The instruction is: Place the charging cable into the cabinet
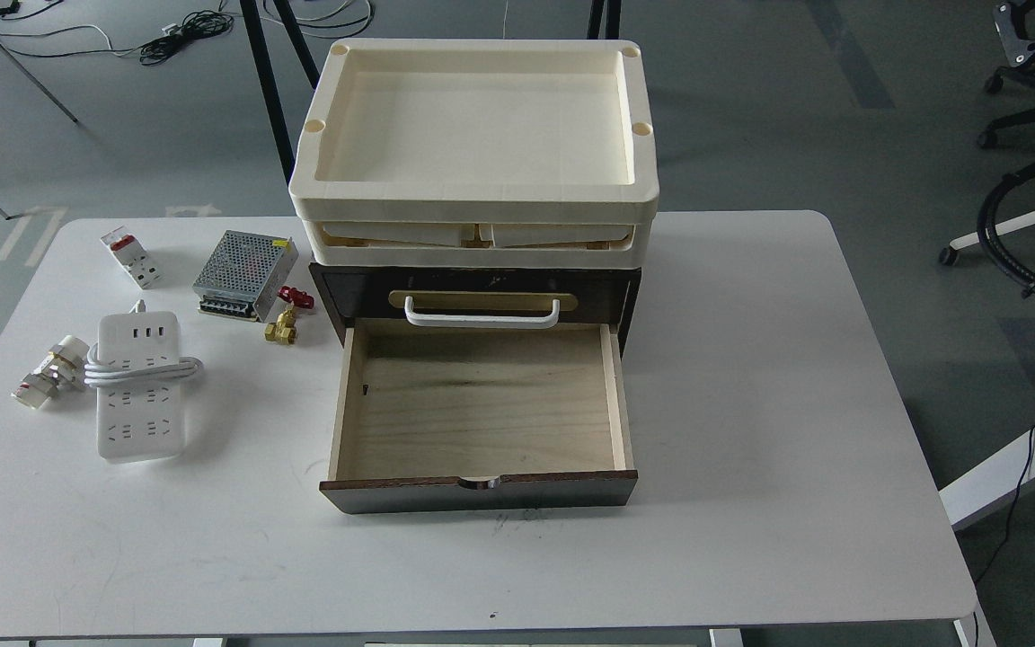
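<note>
The charging cable point(138, 386) is a white power strip with its thick white cord looped across its middle. It lies flat on the left part of the white table point(751, 404). The cabinet point(477, 296) is a dark brown box in the middle of the table, with a white bar handle point(482, 314). Its pale wood drawer point(480, 404) is pulled out toward me and is empty. Cream trays point(474, 126) are stacked on top. Neither gripper is in view.
Left of the cabinet lie a perforated metal power-supply box point(243, 262), a small white breaker with a red switch point(129, 257), a brass valve with a red handle point(284, 322) and a white fitting point(50, 373). Black cable loops point(1034, 234) hang at the right edge.
</note>
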